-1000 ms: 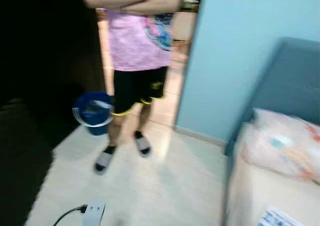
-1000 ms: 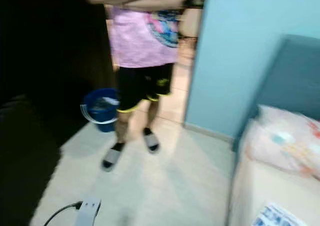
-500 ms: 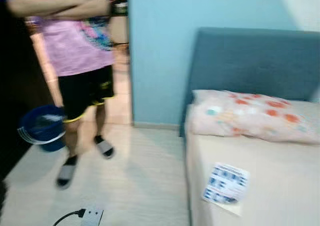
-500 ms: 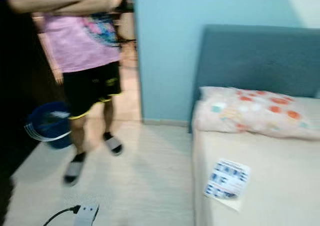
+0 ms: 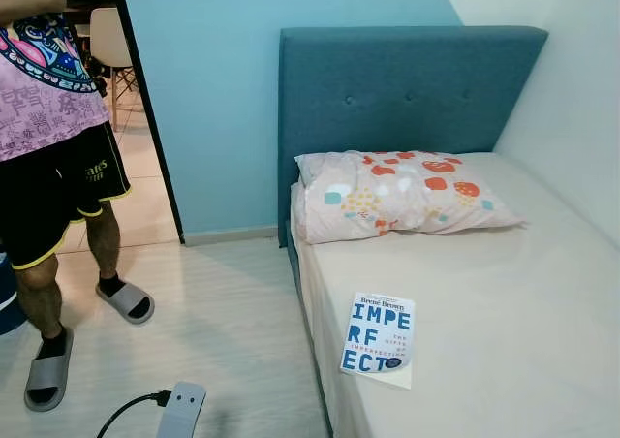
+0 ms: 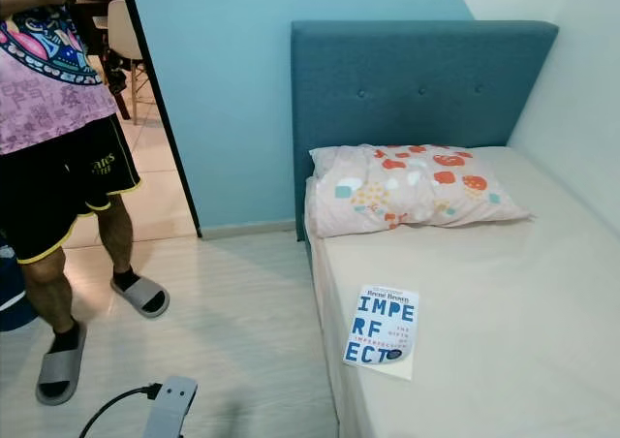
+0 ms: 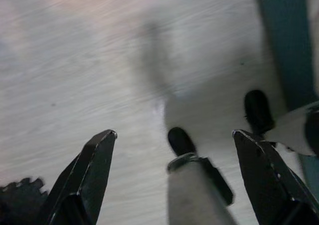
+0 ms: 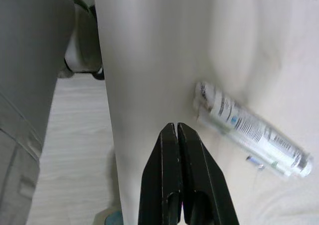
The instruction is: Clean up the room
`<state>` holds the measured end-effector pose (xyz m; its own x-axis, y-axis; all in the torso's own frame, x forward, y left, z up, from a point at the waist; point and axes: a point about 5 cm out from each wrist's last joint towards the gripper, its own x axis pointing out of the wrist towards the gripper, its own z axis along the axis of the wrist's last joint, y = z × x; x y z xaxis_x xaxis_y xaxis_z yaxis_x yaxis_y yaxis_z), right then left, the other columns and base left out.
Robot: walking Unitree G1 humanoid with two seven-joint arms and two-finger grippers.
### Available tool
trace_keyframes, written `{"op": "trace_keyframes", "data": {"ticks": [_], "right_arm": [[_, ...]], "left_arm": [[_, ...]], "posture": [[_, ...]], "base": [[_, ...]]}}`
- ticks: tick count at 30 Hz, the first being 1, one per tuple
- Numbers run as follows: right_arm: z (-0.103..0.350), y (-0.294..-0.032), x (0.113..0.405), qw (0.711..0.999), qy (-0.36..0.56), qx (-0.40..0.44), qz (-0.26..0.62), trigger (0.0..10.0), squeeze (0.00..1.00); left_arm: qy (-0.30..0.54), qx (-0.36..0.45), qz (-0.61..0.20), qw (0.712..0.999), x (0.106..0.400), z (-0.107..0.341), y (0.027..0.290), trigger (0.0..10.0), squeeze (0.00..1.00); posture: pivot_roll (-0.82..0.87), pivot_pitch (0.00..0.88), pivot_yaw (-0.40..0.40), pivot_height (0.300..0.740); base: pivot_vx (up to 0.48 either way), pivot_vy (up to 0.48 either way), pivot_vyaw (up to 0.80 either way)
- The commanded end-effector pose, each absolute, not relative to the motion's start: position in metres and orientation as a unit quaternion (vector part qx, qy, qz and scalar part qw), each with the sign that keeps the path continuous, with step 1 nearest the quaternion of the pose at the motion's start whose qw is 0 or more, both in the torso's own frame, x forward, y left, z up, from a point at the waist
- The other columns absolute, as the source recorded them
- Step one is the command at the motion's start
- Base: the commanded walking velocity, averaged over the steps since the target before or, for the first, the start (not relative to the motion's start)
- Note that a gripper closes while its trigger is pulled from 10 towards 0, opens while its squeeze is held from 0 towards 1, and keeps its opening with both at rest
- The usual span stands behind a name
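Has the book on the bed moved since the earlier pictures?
No. The book keeps its spot below the pillow near the bed's edge; the camera turned.

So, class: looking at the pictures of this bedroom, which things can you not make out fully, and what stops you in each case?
- Person: head views, cut off above the chest by the top edge.
- Cable to the grey plug block: runs off the bottom edge.
- Book: small print under the big title too small to read.
- Tube on the bed: right wrist view, label too blurred to read.
- Floor: left wrist view, blurred.
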<state>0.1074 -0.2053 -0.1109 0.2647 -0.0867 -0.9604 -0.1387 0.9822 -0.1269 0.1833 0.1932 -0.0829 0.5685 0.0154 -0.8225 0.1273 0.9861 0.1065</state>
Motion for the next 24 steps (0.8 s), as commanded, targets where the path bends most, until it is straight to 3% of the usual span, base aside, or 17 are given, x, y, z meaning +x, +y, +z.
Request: {"op": "trace_keyframes", "data": {"ticks": [1, 13, 16, 19, 24], "right_arm": [[-0.111, -0.200, 0.109, 0.794, 0.602, -0.085, 0.026, 10.0, 0.00], [-0.110, -0.214, 0.102, 0.793, 0.602, -0.094, 0.016, 10.0, 0.00], [-0.104, -0.246, 0.099, 0.796, 0.590, -0.125, -0.042, 10.0, 0.00], [-0.101, -0.260, 0.096, 0.797, 0.585, -0.138, -0.069, 10.0, 0.00], [-0.102, -0.262, 0.090, 0.794, 0.589, -0.134, -0.074, 10.0, 0.00]], "left_arm": [[0.474, 0.090, -0.028, 0.876, 0.179, -0.084, 0.200, 10.0, 0.00], [0.471, 0.091, -0.030, 0.877, 0.180, -0.084, 0.202, 10.0, 0.00], [0.471, 0.090, -0.033, 0.877, 0.179, -0.084, 0.201, 10.0, 0.00], [0.471, 0.089, -0.035, 0.877, 0.179, -0.084, 0.200, 10.0, 0.00], [0.471, 0.079, -0.036, 0.878, 0.178, -0.085, 0.198, 10.0, 0.00]], "posture": [[-0.02, 0.000, -0.041, 0.740], [-0.02, 0.000, -0.038, 0.740], [-0.02, 0.000, -0.037, 0.740], [-0.02, 0.000, -0.037, 0.740], [-0.02, 0.000, -0.038, 0.740]], "base": [[0.401, 0.000, 0.00], [0.372, 0.000, 0.00], [0.373, 0.000, -0.69], [0.328, 0.000, -0.68], [0.124, 0.000, -0.27]]}}
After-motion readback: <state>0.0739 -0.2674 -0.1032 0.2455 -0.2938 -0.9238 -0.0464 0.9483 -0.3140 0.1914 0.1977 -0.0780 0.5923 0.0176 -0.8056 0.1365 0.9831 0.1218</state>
